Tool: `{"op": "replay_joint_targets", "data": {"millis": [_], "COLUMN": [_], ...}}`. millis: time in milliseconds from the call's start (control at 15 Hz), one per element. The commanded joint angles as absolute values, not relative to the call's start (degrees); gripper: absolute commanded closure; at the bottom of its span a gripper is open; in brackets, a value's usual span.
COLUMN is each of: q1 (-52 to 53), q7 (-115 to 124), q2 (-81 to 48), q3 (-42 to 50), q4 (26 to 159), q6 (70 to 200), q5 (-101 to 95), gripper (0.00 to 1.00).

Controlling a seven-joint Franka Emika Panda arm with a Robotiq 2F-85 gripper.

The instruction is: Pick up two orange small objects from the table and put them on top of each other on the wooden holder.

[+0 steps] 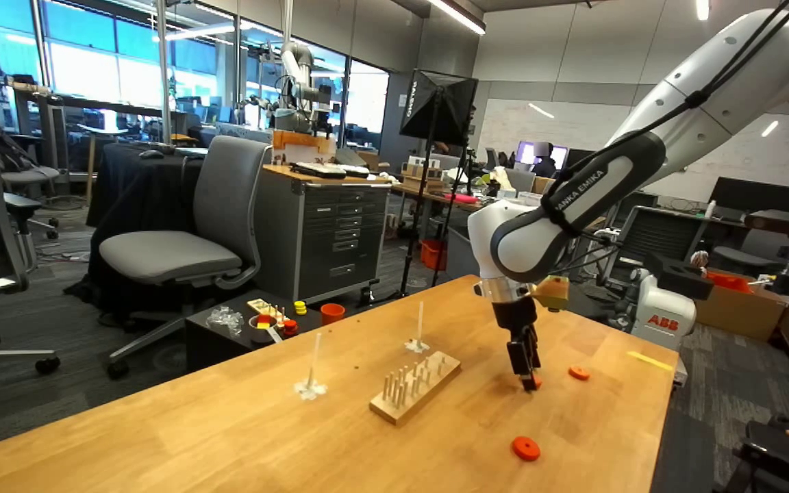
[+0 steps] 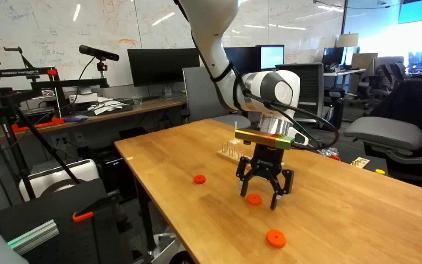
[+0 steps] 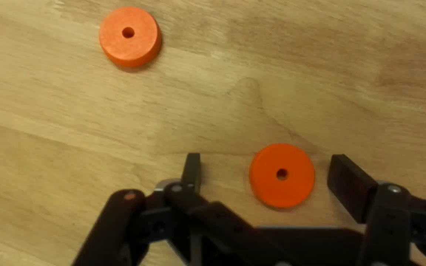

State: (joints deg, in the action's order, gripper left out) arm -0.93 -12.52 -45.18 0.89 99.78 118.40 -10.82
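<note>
Three flat orange discs with centre holes, the orange small objects, lie apart on the wooden table (image 1: 230, 424). My gripper (image 3: 266, 166) is open and low over one orange disc (image 3: 282, 184). That disc sits between the fingers, nearer the right one in the wrist view, with a gap on both sides. Another orange disc (image 3: 128, 48) shows at the upper left there. In an exterior view, the two outlying pieces are an orange disc (image 2: 199, 179) and a nearer orange disc (image 2: 276, 238). The wooden holder (image 1: 429, 390), a pale block with upright pegs, bears no orange disc.
Beyond the holder, a thin upright rod (image 1: 314, 363) and a second rod (image 1: 420, 325) stand on flared bases. Beside the table, a low black stand (image 1: 209, 349) carries another pegged board, an orange cup (image 1: 332, 313) and small coloured pieces.
</note>
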Motion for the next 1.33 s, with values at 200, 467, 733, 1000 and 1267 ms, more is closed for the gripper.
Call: {"op": "replay_joint_targets", "data": {"millis": [200,467,733,1000,1267], "q1": [-2.2,-2.8,-2.5,-1.4,0.2], "q7": [-15.2,-16.4,-16.1,-14.7,-12.8], "q2": [-45.8,-45.6,-44.0,-43.3,-43.4], "q3": [0.0,-0.3,-1.0,-2.3,-3.5], "q4": [96.5,95.3,95.6,94.3,92.1], "q6": [113.8,110.4,109.9,109.5,108.8], "q5": [-10.2,-9.6,-8.8,-7.8,-6.5], "gripper": [0.66,0.83,0.83,0.83,0.83]}}
